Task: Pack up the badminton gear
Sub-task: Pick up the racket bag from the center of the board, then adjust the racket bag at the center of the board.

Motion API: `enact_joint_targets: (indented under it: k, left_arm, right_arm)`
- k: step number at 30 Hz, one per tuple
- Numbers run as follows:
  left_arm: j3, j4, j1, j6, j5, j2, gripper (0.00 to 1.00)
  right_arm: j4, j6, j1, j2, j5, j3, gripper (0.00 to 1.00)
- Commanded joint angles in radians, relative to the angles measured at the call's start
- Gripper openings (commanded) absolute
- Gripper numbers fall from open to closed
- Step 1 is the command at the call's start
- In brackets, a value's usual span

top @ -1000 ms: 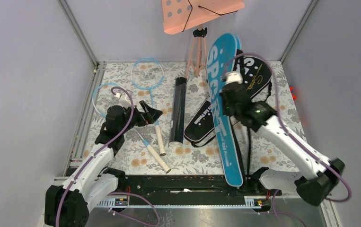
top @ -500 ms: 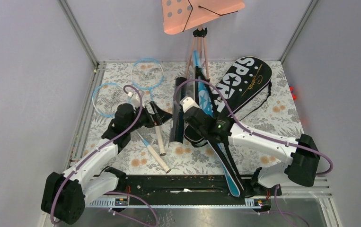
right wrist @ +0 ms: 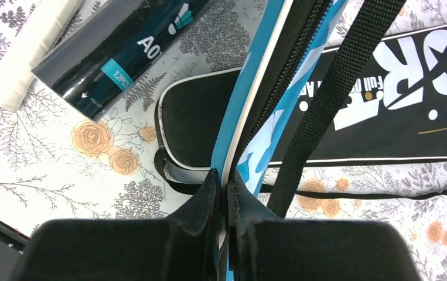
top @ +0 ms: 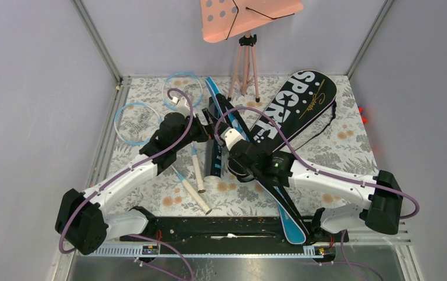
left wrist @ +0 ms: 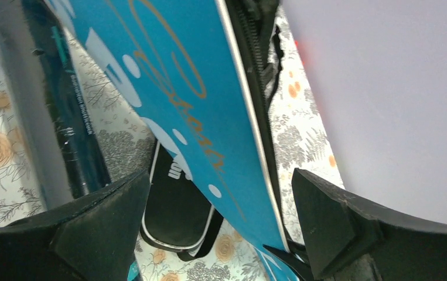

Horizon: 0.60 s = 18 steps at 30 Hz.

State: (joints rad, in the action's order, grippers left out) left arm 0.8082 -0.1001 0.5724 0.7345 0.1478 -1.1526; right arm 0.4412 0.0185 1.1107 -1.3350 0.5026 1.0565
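"SPORT" is read in white on black bag (top: 303, 99), 1 o'clock; "12PCS" on black tube (right wrist: 127, 47). Blue bag (top: 288, 218) edge is pinched by right gripper (right wrist: 227, 178); left gripper (left wrist: 219, 193) is spread wide.

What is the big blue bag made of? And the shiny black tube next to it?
The long blue SPORT racket bag looks like smooth coated fabric, perhaps nylon or vinyl: printed lettering, white piped edge, black zipper. The black strap beside it is woven webbing, with visible ribs. The glossy black tube looks like plastic or laminated card; its light streaks don't say which.
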Motion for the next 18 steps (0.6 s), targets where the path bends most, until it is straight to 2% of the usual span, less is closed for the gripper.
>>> enact_joint_targets:
  k: [1,3,4,10,11,13,18]
  left_arm:
    - [0.029,-0.035,0.026,0.02,-0.09,-0.056,0.99]
    - [0.032,-0.049,0.036,0.013,-0.067,-0.084,0.96]
    - [0.031,-0.051,0.038,0.012,-0.059,-0.095,0.91]
    - [0.001,-0.071,0.04,0.013,-0.051,-0.124,0.5]
    - [-0.002,-0.078,0.04,0.011,-0.039,-0.126,0.39]
    - [-0.013,-0.104,0.038,0.012,0.004,-0.13,0.02]
    - [-0.072,-0.233,0.03,0.01,0.11,-0.1,0.0]
  right_arm:
    - [-0.076,0.009,0.006,-0.015,-0.035,0.001,0.04]
    - [-0.088,0.0,0.006,-0.019,-0.028,0.0,0.05]
    - [-0.099,-0.008,0.006,-0.017,-0.023,-0.003,0.05]
    - [-0.174,-0.01,0.006,0.04,-0.076,-0.057,0.08]
    - [-0.189,-0.009,0.006,0.049,-0.083,-0.068,0.11]
    - [-0.206,-0.012,0.007,0.063,-0.085,-0.085,0.19]
    - [-0.205,-0.042,0.004,0.131,-0.058,-0.124,0.61]
